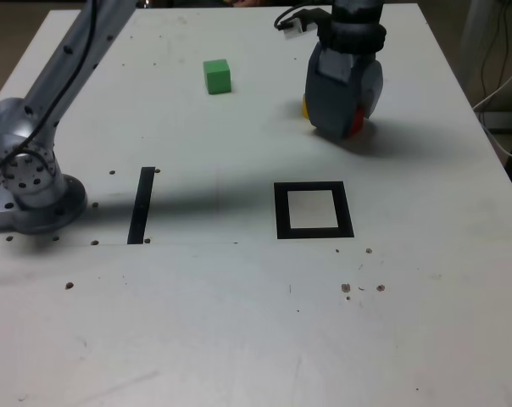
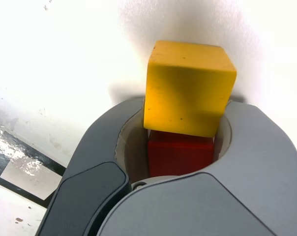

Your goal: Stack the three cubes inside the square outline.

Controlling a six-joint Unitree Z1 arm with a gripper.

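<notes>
Red cube (image 2: 180, 156) clamped in hand (image 2: 184, 118); yellow cube (image 2: 188, 96) just beside it at the fingertips. Green cube (image 1: 217, 77) well apart from hand. Square outline (image 1: 282, 212), near hand, holds 0 of 3. All stacking there remains, I judge.

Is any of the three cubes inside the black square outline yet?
No, the square outline frames only bare tabletop, and the green cube sits well away from it.

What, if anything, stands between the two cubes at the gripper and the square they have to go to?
Nothing visible does: only tabletop shows between the gripper, with the yellow cube and red cube, and the black square. The green cube sits well aside, toward the exterior view's left.
</notes>
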